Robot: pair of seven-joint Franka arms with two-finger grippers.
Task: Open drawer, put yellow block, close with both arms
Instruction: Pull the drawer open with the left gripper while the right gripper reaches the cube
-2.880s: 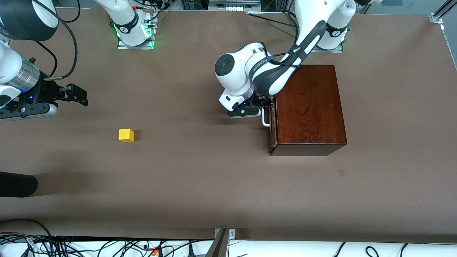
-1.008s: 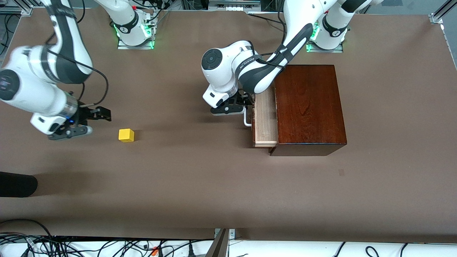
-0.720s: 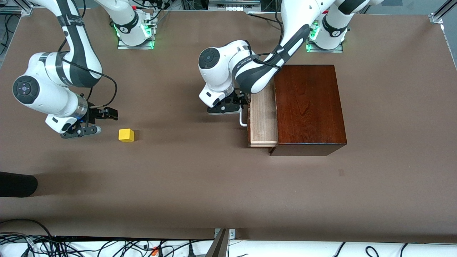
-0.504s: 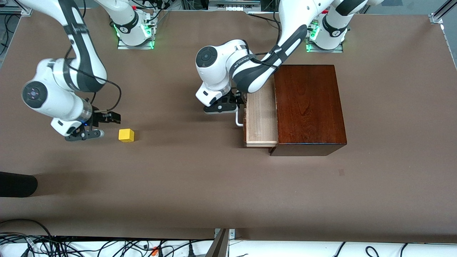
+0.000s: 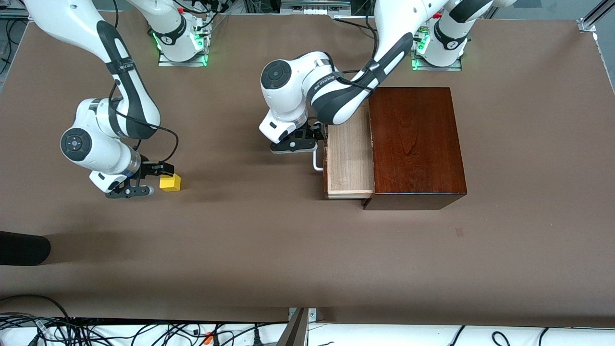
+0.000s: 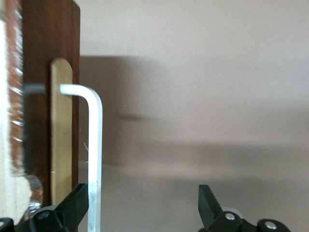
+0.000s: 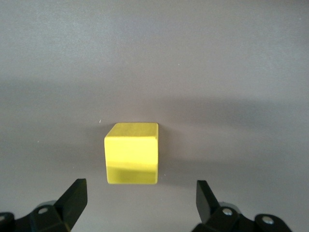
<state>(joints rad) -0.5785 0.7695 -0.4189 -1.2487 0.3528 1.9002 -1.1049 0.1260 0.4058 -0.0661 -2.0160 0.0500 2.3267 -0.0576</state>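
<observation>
Handle (image 6: 95,159) runs partly hidden past left gripper (image 6: 142,212), jaws spread.

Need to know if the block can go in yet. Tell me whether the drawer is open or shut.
Open. The drawer is pulled out of the wooden box, its pale, empty tray exposed. The left gripper is at its white handle.

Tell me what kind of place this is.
Probably a robotics lab: two white jointed robot arms bolted to a brown-covered table, with loose cables along its edge.
</observation>
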